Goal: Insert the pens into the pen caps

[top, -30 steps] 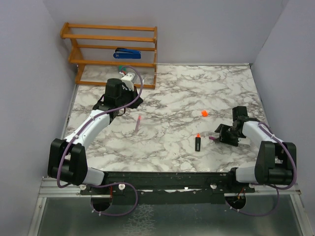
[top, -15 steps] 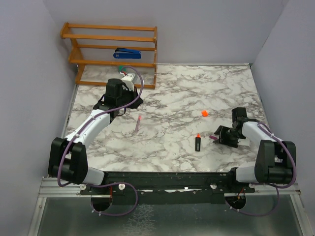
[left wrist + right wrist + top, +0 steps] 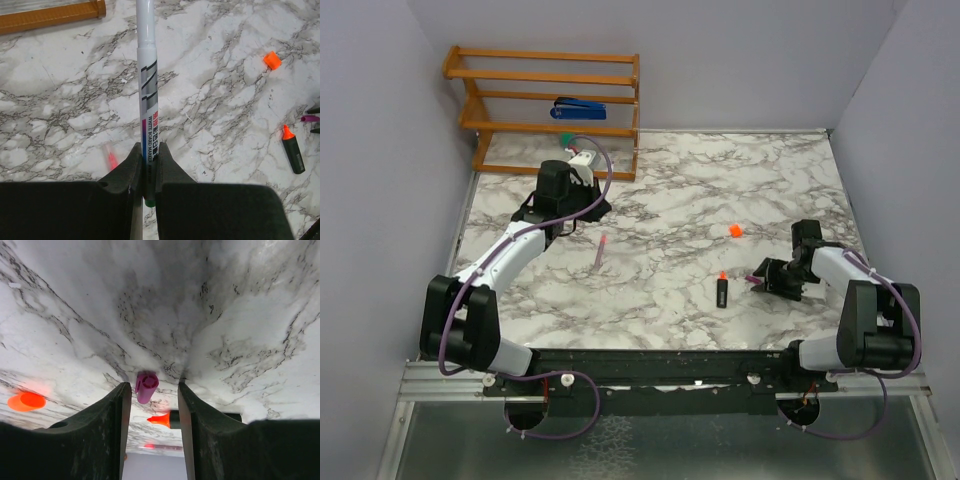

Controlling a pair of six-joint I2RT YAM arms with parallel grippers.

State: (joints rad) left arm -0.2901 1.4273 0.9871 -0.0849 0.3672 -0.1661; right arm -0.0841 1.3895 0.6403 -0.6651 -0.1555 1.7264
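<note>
My left gripper (image 3: pixel 149 156) is shut on the slim silver-grey pen (image 3: pixel 146 75), a whiteboard marker that sticks out forward above the marble table; in the top view this gripper (image 3: pixel 578 168) is at the back left. My right gripper (image 3: pixel 154 390) is open and low over the table. The magenta-purple cap (image 3: pixel 146 386) lies between its fingers, close to the left one; it also shows in the top view (image 3: pixel 752 280). The black marker with the orange tip (image 3: pixel 721 291) lies just left of it. The orange cap (image 3: pixel 734 231) and the pink pen (image 3: pixel 601 250) lie loose. The pale pink cap is not in view.
A wooden rack (image 3: pixel 550 95) stands at the back left with a blue stapler (image 3: pixel 580 107) on a shelf. Grey walls close in the table on the left, back and right. The arm bases sit at the near edge.
My right gripper has edged a little forward around the magenta cap. My left arm has shifted only slightly, still holding the pen.
</note>
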